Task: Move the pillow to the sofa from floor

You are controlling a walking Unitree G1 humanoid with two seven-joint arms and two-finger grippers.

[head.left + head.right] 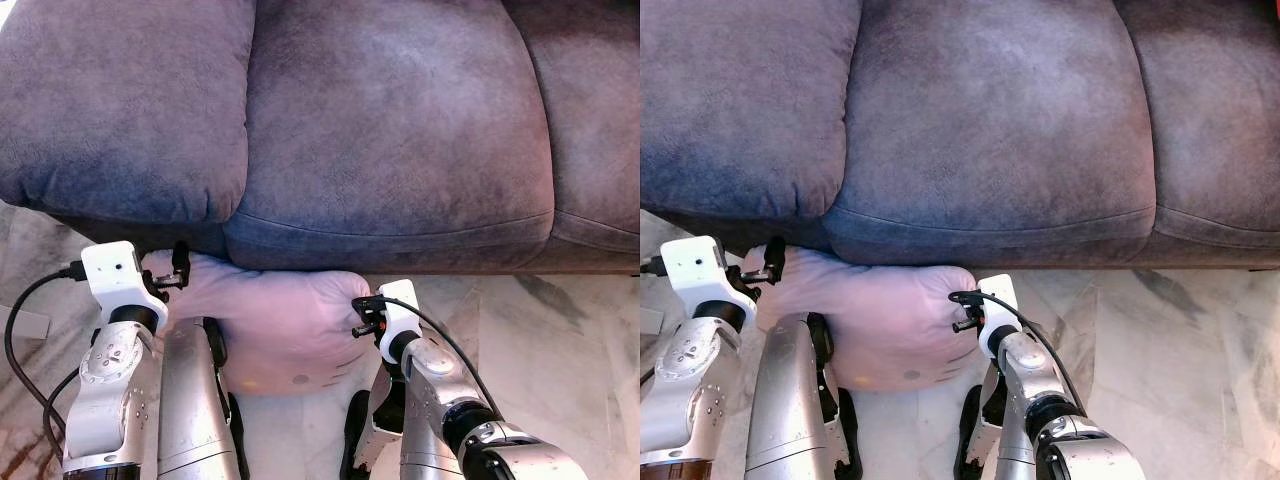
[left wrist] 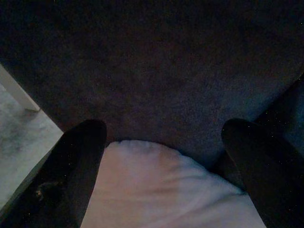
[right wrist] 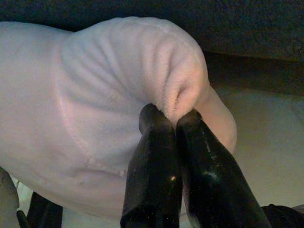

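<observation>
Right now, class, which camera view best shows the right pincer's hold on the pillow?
The right wrist view: the right pincer pinches a fold of the pink pillow close up. The eye views show the pillow against the sofa; the left wrist view shows the pillow between spread fingers.

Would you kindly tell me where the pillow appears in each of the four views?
Left eye: pillow low centre, between both arms.
Right eye: low, left of centre.
Left wrist: bottom, between open claw fingers.
Right wrist: left and centre, pinched by the claw.
Shared landmark: sofa.
</observation>
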